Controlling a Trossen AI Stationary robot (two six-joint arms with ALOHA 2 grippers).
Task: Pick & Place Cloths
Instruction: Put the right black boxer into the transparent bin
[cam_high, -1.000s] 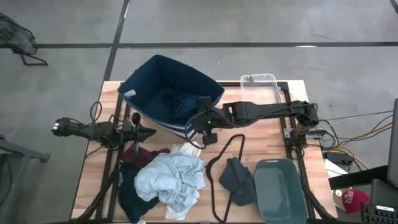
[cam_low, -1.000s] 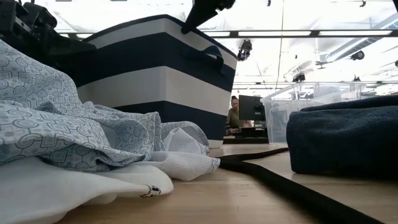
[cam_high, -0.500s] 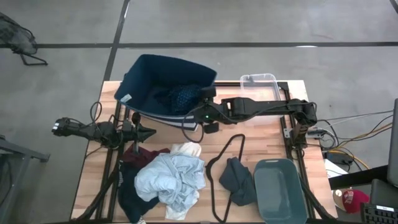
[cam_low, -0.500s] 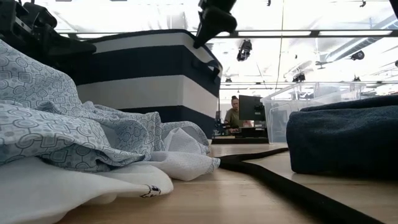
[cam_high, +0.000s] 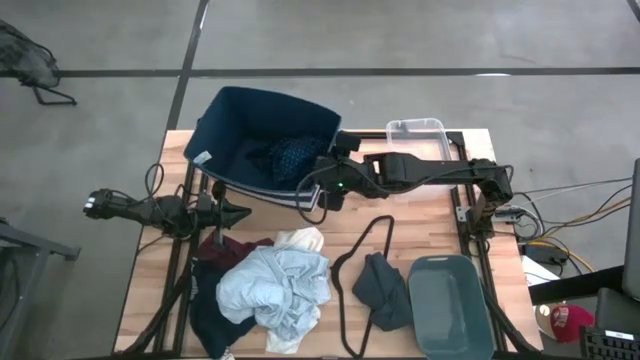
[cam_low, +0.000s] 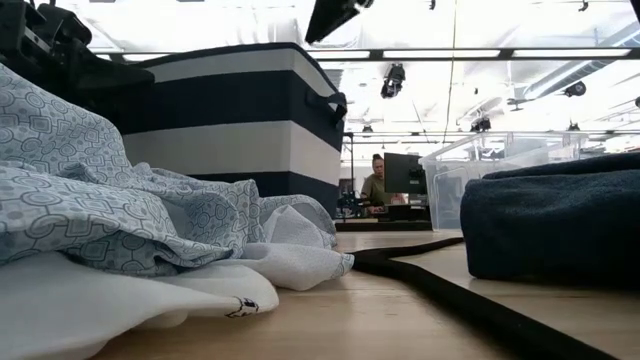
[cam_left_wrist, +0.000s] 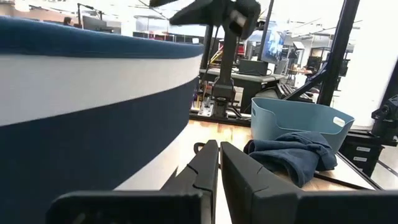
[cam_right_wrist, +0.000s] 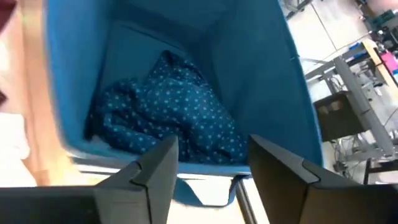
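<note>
A navy patterned piece (cam_high: 295, 155) (cam_right_wrist: 174, 112) lies on the floor of the navy striped bin (cam_high: 215, 125) (cam_low: 230, 110). My right gripper (cam_high: 325, 172) (cam_right_wrist: 211, 146) hangs open above the bin's right rim, its fingers pointing down at that piece. On the table's near left lies a heap of cloths: a pale blue shirt (cam_high: 275, 290) (cam_low: 90, 190), a white piece (cam_high: 300, 240), a maroon piece (cam_high: 225, 245) and a black piece (cam_high: 208, 315). A dark grey piece (cam_high: 385, 285) (cam_left_wrist: 289, 152) lies alone to their right. My left gripper (cam_high: 243, 212) (cam_left_wrist: 219, 148) waits shut beside the bin's near left wall.
A thin black hanger (cam_high: 350, 262) lies between the heap and the dark grey piece. A teal tub (cam_high: 450, 305) sits at the near right corner, and a clear container (cam_high: 415, 130) at the far right. A person (cam_low: 377, 180) sits beyond the table.
My right gripper has moved from the bin's near right side toward the far edge and now hangs over the bin's right rim. The bin has turned about on the table, and its right corner has shifted toward the table's left.
</note>
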